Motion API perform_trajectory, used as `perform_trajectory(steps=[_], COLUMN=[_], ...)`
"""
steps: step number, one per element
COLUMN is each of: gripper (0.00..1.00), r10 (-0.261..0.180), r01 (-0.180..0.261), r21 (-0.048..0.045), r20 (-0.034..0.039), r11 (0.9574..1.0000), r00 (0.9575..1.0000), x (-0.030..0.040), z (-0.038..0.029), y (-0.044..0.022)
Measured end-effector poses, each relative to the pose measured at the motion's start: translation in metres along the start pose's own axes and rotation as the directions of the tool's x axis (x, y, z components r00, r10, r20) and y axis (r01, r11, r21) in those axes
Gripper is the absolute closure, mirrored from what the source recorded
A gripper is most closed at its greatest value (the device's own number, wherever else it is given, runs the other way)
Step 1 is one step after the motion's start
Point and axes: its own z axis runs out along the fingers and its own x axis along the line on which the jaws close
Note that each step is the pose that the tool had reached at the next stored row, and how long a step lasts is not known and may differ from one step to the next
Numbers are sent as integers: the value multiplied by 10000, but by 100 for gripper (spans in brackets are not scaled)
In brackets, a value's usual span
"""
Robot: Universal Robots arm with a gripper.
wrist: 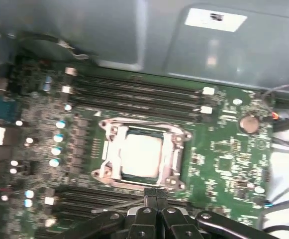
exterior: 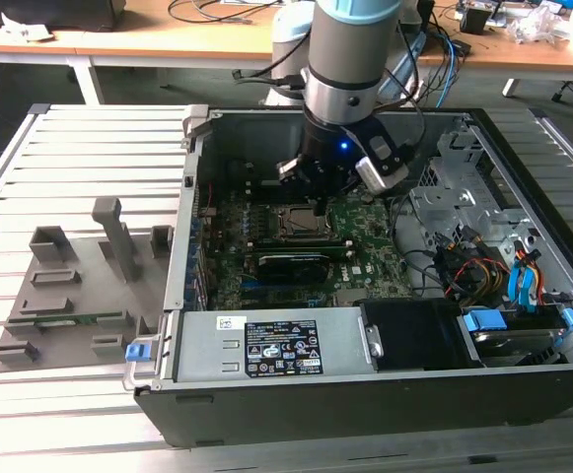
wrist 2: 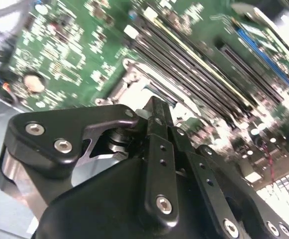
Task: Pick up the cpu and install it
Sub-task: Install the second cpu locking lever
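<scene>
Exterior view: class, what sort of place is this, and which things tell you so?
Probably an electronics or robotics lab: an opened computer case lies on a slatted metal table, a robot arm reaches inside, and cluttered workbenches stand behind.

No print can be read anywhere. In the exterior view, at the lower middle of the frame, a black label [exterior: 281,353] and a small white sticker [exterior: 231,322] sit on the power supply [exterior: 266,347], both covered in print too fine to make out. In the first wrist view, at the upper right of the frame, a white label [wrist: 215,19] on the grey case wall [wrist: 134,35] carries one dark mark, illegible.
</scene>
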Motion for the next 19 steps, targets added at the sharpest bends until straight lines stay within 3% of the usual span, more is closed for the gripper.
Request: perform_trajectory(steps=[3,4,9,10,13,15,18,19], gripper=[89,89,89,89,89,89,89,89], r10=[3,0,2,1,0,2,2,2], r01=[-2,0,-1,-1,0,-2,-2,-3], r21=[34,33,41,42,43,42,-72,-104], r20=[-30,-34,-36,-35,-36,-36,-21,-16], r11=[10000,10000,10000,10000,10000,10000,10000,9999], r00=[10000,10000,10000,10000,10000,10000,10000,10000], x=[-242,-284,-290,-255,14,72,237,357], z=[3,6,5,11,30,34,47,56], y=[-26,-30,-32,-29,-6,-19,-89,-133])
